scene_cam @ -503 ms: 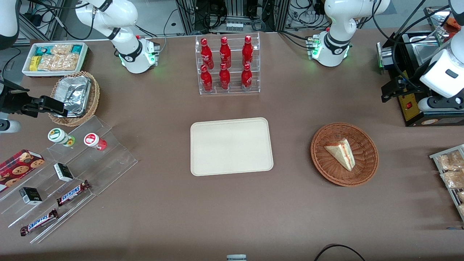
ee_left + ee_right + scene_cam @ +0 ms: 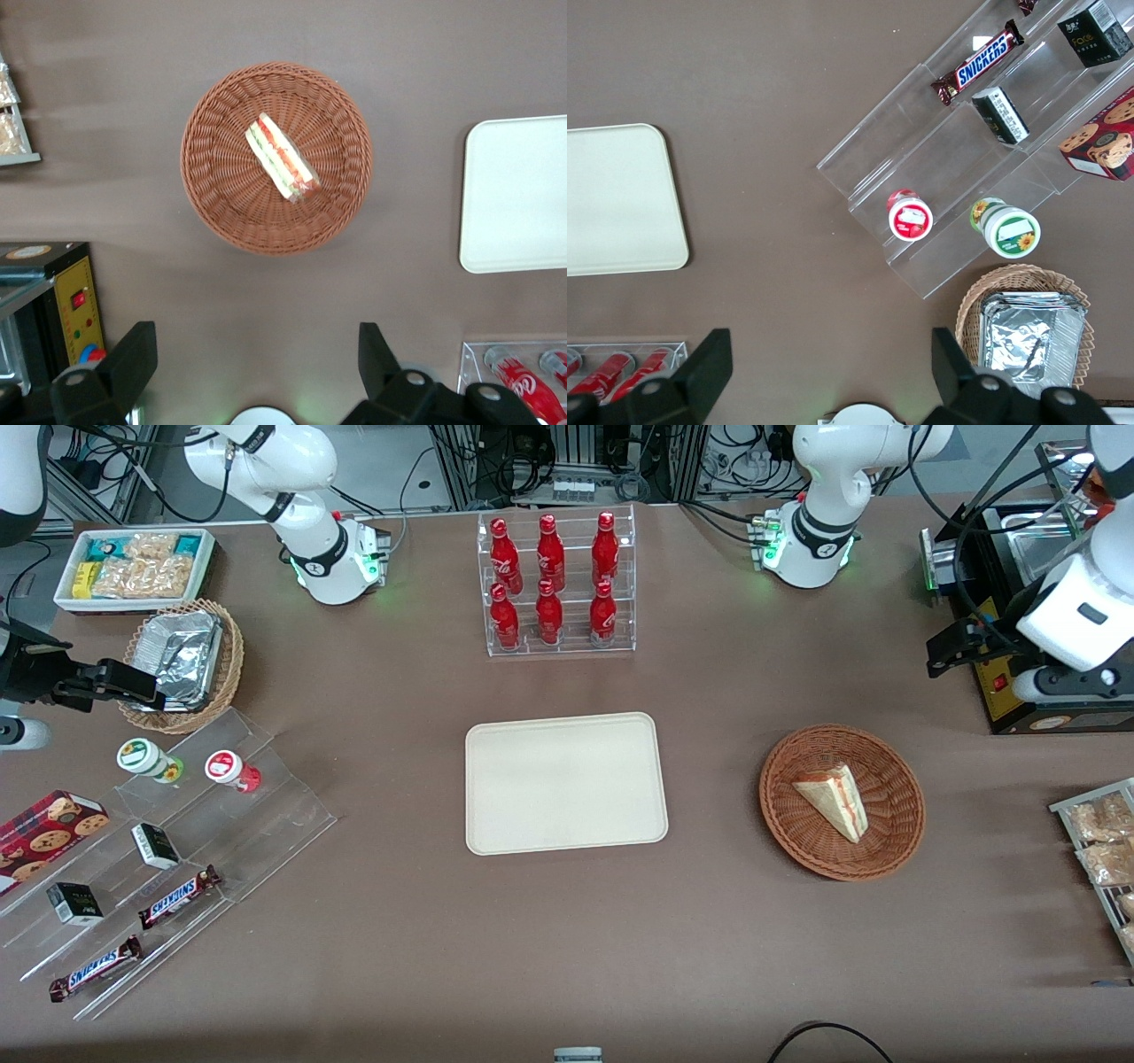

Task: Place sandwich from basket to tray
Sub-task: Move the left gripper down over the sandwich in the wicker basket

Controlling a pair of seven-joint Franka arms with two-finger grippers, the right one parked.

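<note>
Front view: the left arm's end effector (image 2: 946, 654) hangs above the tabletop (image 2: 567, 939) toward the working arm's end, beside a black box-shaped appliance (image 2: 1010, 691). The round reddish-brown woven wicker basket (image 2: 895, 841) lies nearer the front camera than the end effector and well apart from it. In the basket rests the triangular white-bread sandwich with red and green filling (image 2: 833, 802). The flat cream-beige rectangular tray (image 2: 565, 783) lies farther still from the end effector, toward the parked arm's end, with nothing on it.

Left wrist view: the end effector (image 2: 257, 354) is spread wide, its two black fingers (image 2: 133, 354) holding nothing. The basket (image 2: 208, 190) sits on the tabletop (image 2: 425, 106) apart from the fingertips; the sandwich (image 2: 282, 158) lies at its middle, filling edge upward. One rounded end of the tray (image 2: 518, 195) shows beside the basket, not touching it.
</note>
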